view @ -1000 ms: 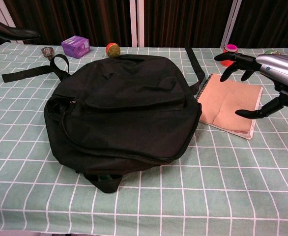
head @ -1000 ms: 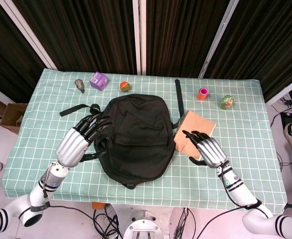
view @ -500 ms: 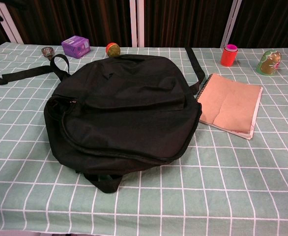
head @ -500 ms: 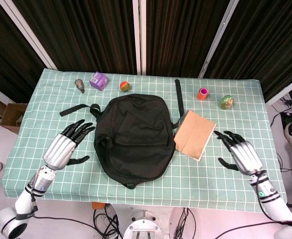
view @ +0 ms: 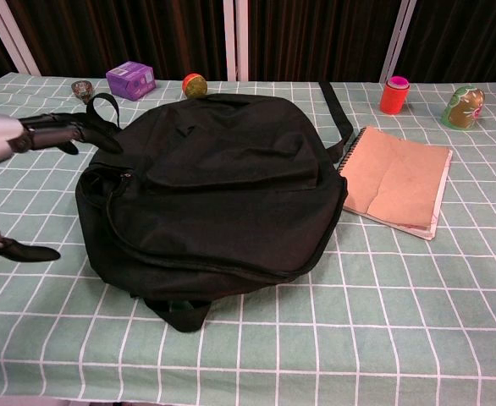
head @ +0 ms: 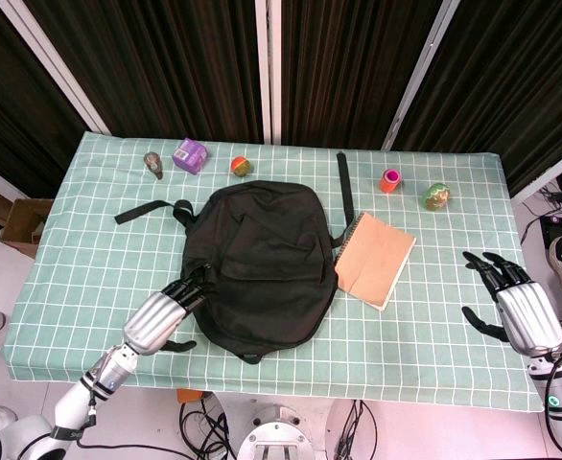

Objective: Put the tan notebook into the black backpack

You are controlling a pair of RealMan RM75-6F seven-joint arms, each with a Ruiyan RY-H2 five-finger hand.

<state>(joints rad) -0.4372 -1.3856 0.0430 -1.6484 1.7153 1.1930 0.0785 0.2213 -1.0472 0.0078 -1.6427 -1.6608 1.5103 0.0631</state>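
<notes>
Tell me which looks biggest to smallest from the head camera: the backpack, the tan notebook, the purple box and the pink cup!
1. black backpack, by far the biggest.
2. tan notebook.
3. purple box.
4. pink cup, clearly smaller than the box; they sit equally far back.

Backpack (head: 258, 264) centre of table (head: 454, 335); notebook (head: 375, 260) just right of it, touching; small items along far edge.
</notes>
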